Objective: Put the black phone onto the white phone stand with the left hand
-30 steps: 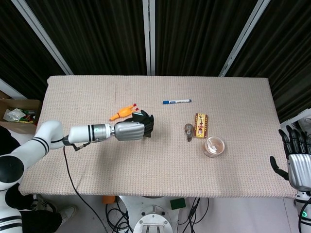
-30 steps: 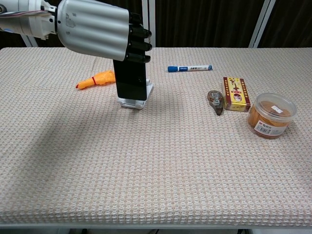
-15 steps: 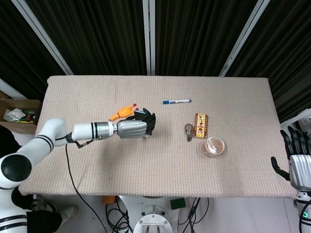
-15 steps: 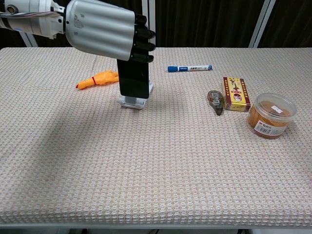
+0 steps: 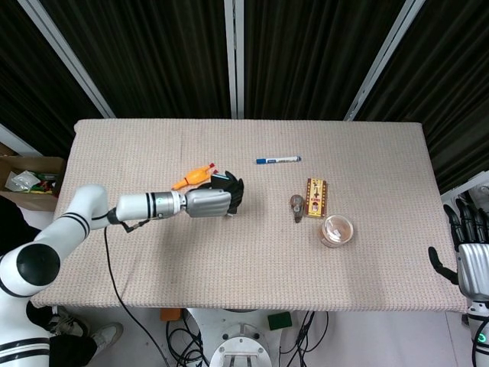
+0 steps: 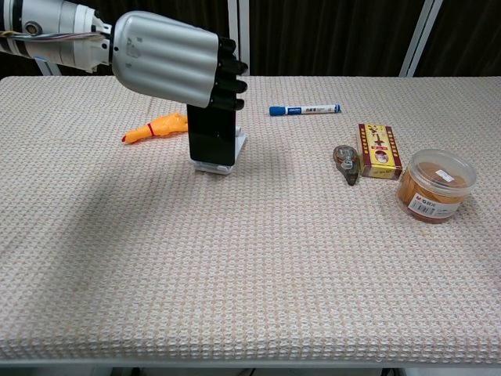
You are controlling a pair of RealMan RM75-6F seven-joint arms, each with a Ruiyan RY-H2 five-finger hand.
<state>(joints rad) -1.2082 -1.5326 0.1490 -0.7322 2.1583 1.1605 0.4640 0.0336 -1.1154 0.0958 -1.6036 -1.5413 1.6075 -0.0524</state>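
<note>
The black phone (image 6: 213,139) stands nearly upright, its lower edge in the white phone stand (image 6: 228,163), left of the table's middle. My left hand (image 6: 168,66) reaches in from the left and grips the phone's top, dark fingers curled over it. In the head view the left hand (image 5: 208,202) covers most of the phone and the stand. My right hand (image 5: 467,256) hangs off the table's near right corner, fingers apart, holding nothing.
An orange rubber chicken (image 6: 156,125) lies just left of the stand. A blue marker (image 6: 305,110) lies behind. At the right are a correction tape (image 6: 345,163), a red and yellow box (image 6: 377,149) and a plastic jar (image 6: 435,186).
My left hand has shifted slightly right with the phone and brought it down straighter over the stand. The right hand has hardly moved.
</note>
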